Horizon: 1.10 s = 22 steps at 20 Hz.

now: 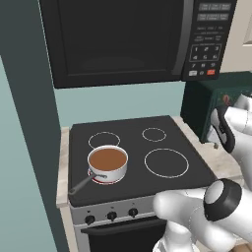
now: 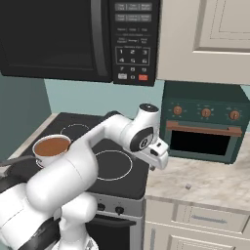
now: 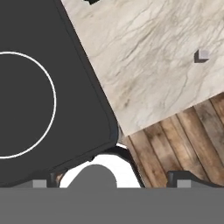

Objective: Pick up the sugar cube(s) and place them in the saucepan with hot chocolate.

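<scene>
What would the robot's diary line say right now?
gripper: open, holding nothing | sugar cube: on counter | saucepan: on stove, hot chocolate inside

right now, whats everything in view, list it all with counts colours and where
saucepan: one, silver-white with dark handle, front left burner of the stove
hot chocolate: one, reddish-brown, inside the saucepan
sugar cube: one, pale, on the counter right of the stove
stove: one, black top with white burner rings
microwave: one, black, above the stove
toaster oven: one, dark green, back of the counter
counter: one, beige marble, right of the stove
tool: one, white, open, above the stove's right edge, holding nothing
</scene>
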Motion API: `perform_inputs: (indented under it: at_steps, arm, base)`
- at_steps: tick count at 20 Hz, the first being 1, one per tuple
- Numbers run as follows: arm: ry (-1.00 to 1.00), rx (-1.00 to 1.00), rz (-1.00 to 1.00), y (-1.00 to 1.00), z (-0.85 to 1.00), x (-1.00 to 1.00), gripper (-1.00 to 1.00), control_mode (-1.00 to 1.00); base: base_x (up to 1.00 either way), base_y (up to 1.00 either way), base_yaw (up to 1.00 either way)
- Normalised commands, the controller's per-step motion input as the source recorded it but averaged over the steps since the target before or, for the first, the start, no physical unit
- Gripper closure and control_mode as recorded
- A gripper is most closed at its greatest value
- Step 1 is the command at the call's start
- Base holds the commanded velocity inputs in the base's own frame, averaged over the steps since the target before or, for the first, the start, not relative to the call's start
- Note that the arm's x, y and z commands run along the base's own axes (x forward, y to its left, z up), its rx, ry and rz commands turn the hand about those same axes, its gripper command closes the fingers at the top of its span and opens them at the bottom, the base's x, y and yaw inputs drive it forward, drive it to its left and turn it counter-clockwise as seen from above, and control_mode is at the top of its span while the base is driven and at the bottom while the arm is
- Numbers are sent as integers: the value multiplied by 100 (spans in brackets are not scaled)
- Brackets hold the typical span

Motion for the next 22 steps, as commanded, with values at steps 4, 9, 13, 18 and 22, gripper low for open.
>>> perform_inputs:
  at_steps: [4, 9, 13, 18, 22]
  arm:
    - [1, 3, -9, -46, -19, 4, -100, -100]
    - [5, 1, -9, -62, -11, 8, -100, -100]
    - [7, 0, -8, -53, -9, 14, -100, -100]
    - [2, 0, -2, -52, -2, 12, -100, -100]
    - [0, 0, 0, -32, -8, 6, -100, -100]
  base:
    - [0, 0, 0]
    - [0, 0, 0]
    - [0, 0, 0]
    - [0, 0, 0]
    - [0, 0, 0]
